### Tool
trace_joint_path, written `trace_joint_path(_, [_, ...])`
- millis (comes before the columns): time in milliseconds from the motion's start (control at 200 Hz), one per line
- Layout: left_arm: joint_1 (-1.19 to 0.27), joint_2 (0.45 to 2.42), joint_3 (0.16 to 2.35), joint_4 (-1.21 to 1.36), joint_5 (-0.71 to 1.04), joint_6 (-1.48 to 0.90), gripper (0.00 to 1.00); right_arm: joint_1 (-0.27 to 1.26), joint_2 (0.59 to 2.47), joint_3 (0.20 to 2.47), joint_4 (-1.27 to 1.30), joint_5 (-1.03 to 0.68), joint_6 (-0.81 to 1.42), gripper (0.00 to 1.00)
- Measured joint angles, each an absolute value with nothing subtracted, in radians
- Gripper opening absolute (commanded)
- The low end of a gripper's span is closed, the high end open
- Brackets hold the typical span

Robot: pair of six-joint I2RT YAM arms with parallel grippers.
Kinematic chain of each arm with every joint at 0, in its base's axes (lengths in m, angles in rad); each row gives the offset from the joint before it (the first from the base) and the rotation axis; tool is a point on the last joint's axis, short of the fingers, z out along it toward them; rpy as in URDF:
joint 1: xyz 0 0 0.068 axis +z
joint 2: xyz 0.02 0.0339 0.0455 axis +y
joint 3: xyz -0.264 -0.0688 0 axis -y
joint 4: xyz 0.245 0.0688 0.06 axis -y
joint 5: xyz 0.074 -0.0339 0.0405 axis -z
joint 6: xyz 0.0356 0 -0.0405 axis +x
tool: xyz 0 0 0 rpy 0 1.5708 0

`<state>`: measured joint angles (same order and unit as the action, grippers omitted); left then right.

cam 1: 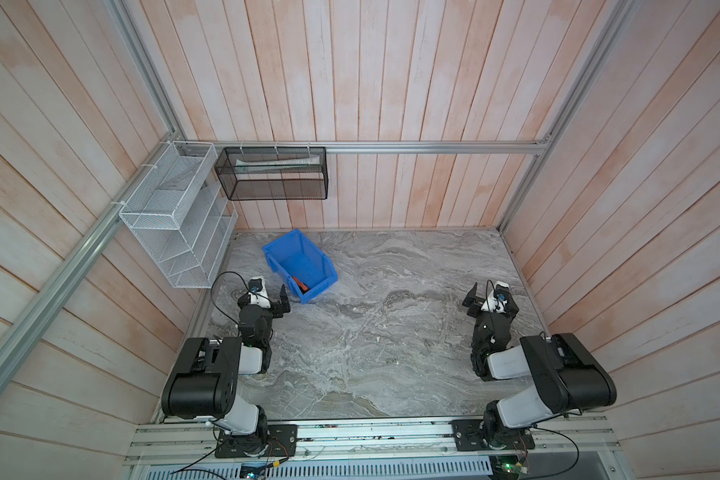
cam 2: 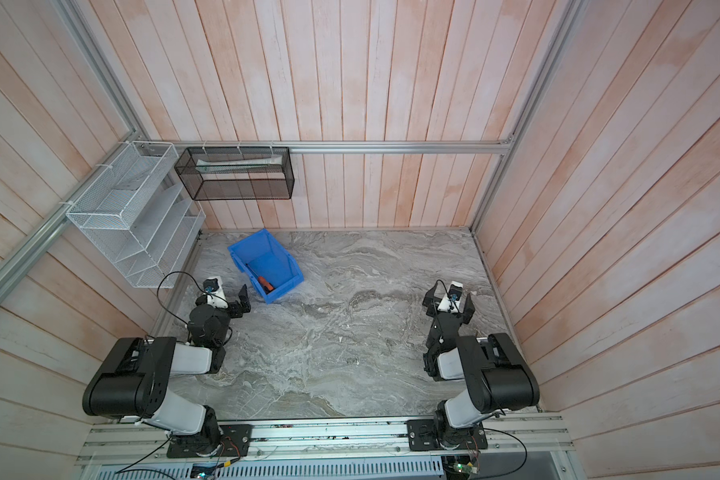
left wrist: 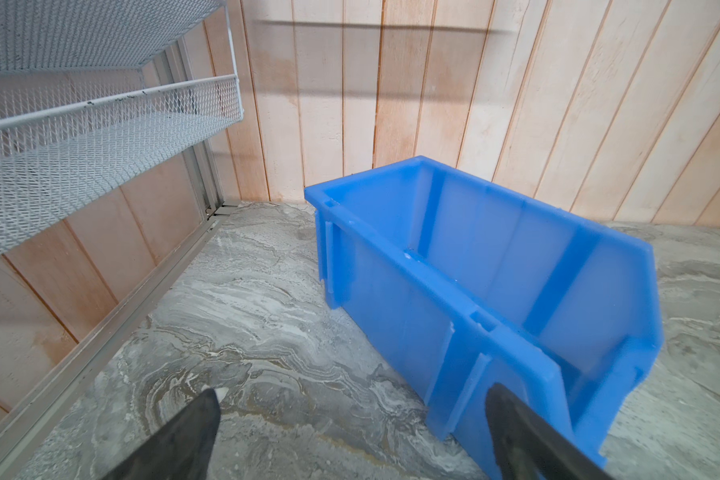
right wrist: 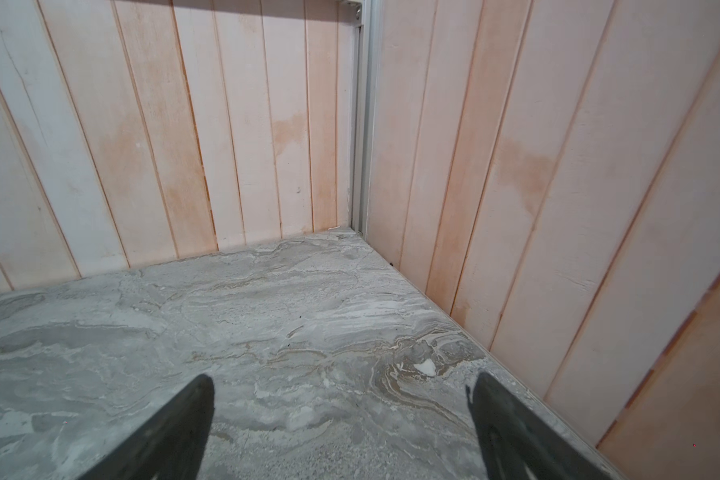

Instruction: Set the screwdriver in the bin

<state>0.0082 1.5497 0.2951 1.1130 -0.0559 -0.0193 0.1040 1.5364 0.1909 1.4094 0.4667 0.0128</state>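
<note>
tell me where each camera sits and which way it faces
Top views: high overhead behind the robot, looking down on the table, left arm, right arm, the bin holding the screwdriver.
Left wrist: on the left arm, facing the bin and white rack; open left fingers show.
Right wrist: on the right arm, facing the wall corner; open right fingers show.
Shared: bin in top and left wrist views.

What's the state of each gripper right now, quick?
Left gripper: open, holding nothing, beside the bright blue plastic bin.
Right gripper: open, holding nothing.
</note>
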Motion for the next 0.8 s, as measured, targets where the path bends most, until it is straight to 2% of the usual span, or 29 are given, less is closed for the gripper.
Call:
trace_joint_path(235, [0.008, 1.550, 0.295, 1.112, -0.056, -0.019, 1.00, 0.087, 1.545, 0.190, 1.370, 0.384, 0.037, 0.98])
trace_joint_path(800, [0.008, 1.550, 0.295, 1.110, -0.056, -0.019, 1.00, 0.087, 1.545, 0.190, 1.359, 0.364, 0.038, 0.98])
